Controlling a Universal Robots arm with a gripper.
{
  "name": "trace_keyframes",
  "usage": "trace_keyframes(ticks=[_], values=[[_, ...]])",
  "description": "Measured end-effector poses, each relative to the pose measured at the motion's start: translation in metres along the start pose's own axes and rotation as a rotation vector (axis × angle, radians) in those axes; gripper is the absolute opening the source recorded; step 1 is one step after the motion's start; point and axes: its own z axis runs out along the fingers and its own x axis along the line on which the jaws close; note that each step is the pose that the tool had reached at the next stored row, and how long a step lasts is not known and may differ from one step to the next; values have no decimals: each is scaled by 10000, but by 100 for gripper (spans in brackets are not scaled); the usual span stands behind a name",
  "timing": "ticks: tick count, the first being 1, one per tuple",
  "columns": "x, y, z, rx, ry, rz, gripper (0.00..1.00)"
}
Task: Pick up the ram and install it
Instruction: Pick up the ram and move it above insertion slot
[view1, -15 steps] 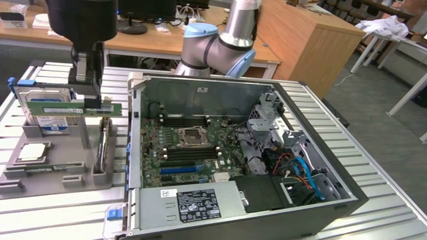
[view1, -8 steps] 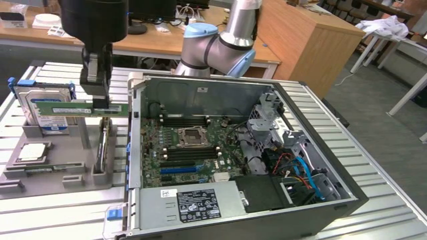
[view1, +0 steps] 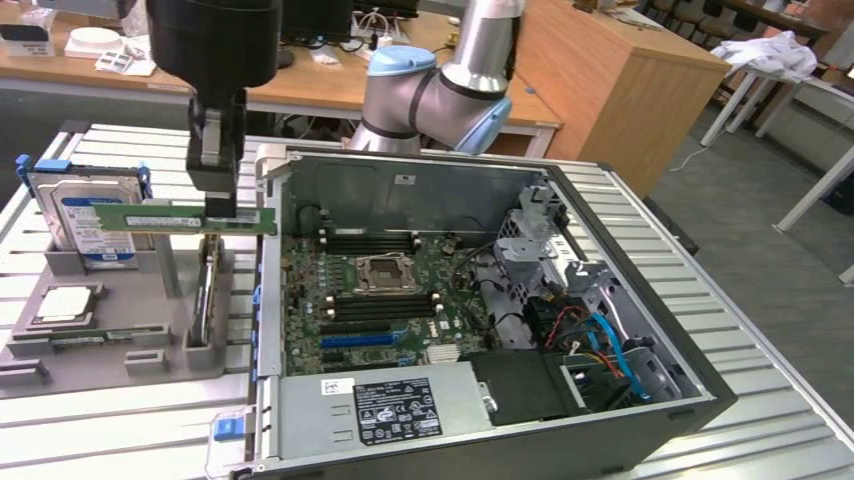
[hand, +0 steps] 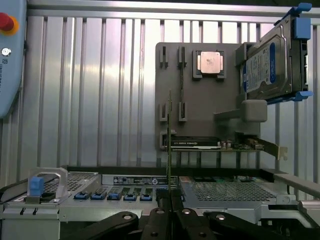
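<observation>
Tool (view1: 222, 212) clamped shut on ram (view1: 147, 216) (held level), above grey holder (view1: 107, 352), beside open case (view1: 654, 415).

the ram (view1: 147, 216) is a green circuit board with matt dark chips. the table (view1: 754, 300) is ribbed bare metal, bright and smooth. the holder (view1: 120, 312) looks like matt grey plastic. the hard drive (view1: 83, 215) has a silvery metal shell and a glossy blue label. the computer case (view1: 667, 415) is dark painted metal.
</observation>
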Motion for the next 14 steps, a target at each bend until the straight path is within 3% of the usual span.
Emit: trace_keyframes(ticks=[14], values=[[1, -225, -11, -57, 0, 2, 12]])
